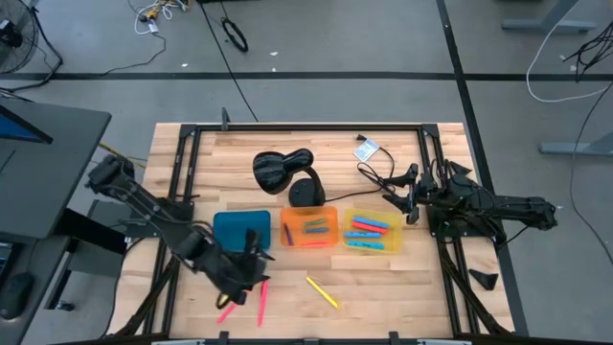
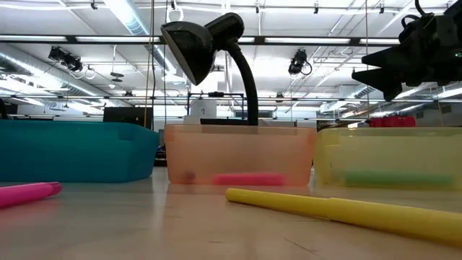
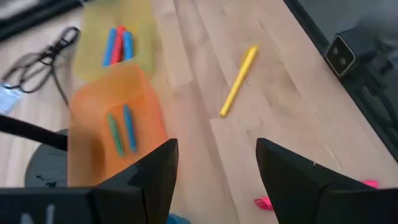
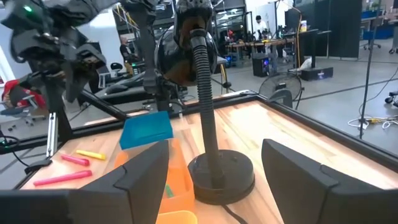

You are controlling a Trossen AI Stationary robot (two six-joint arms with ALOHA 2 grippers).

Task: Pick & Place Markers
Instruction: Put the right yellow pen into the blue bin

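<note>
Three trays are set in a row mid-table: blue tray (image 1: 239,230), orange tray (image 1: 308,227), yellow tray (image 1: 373,231). A black desk lamp (image 1: 290,172) is stood just behind the orange tray, and a black cable (image 1: 375,176) is trailed beside it.

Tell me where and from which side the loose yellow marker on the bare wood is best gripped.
Grip the yellow marker around the middle of its barrel, coming straight down from above. It lies flat and diagonal on the table, apart from the trays and the pink markers, so the jaws should probably close across its thin width, turned square to its long axis. The left gripper, open, is nearer.
</note>
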